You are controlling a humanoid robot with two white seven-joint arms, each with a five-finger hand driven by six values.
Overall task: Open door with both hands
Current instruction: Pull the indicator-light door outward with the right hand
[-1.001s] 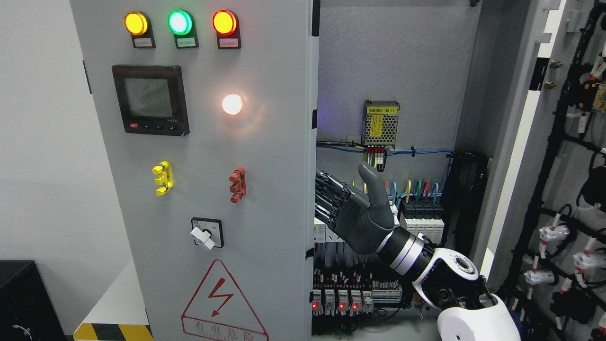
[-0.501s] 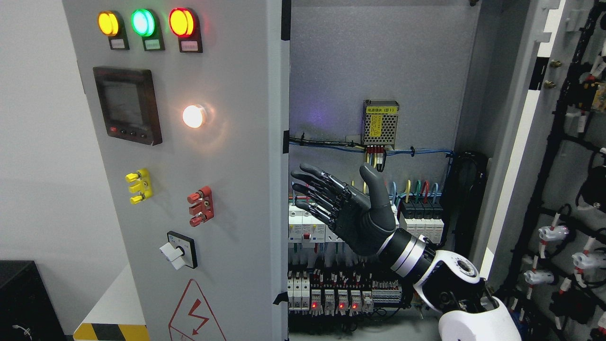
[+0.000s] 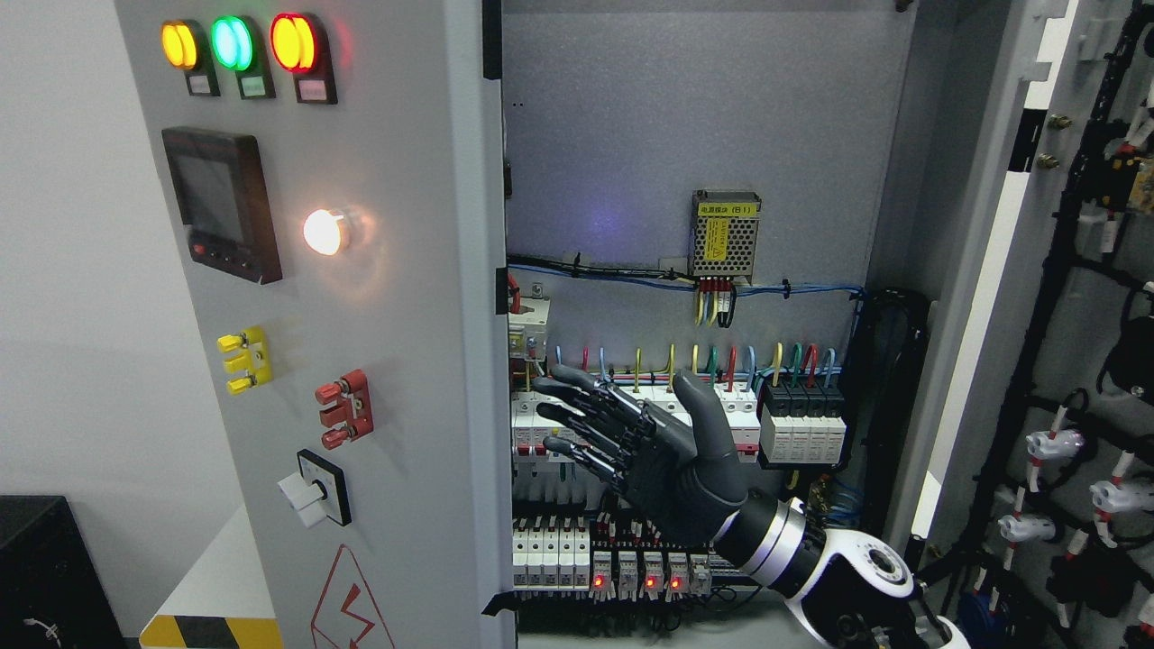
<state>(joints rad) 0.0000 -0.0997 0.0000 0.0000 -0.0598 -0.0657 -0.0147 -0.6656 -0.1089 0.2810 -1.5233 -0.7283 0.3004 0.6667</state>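
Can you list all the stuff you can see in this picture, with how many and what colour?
Left door: one, grey, swung open at left.
Round lamps: three, amber, green, red, top of that door.
White lamp: one, lit, mid door.
Display: one, black, below the lamps.
Power supply: one, metal with yellow label, cabinet back wall.
Breakers: rows, white, lower cabinet.
Right door: one, grey with black cables, open at right.
Right hand: one, dark grey, fingers spread, inside the cabinet, holding nothing.

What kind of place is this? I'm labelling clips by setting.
Probably an industrial or electrical test room: an open control cabinet, breakers wired inside, and indicator lamps on its door.
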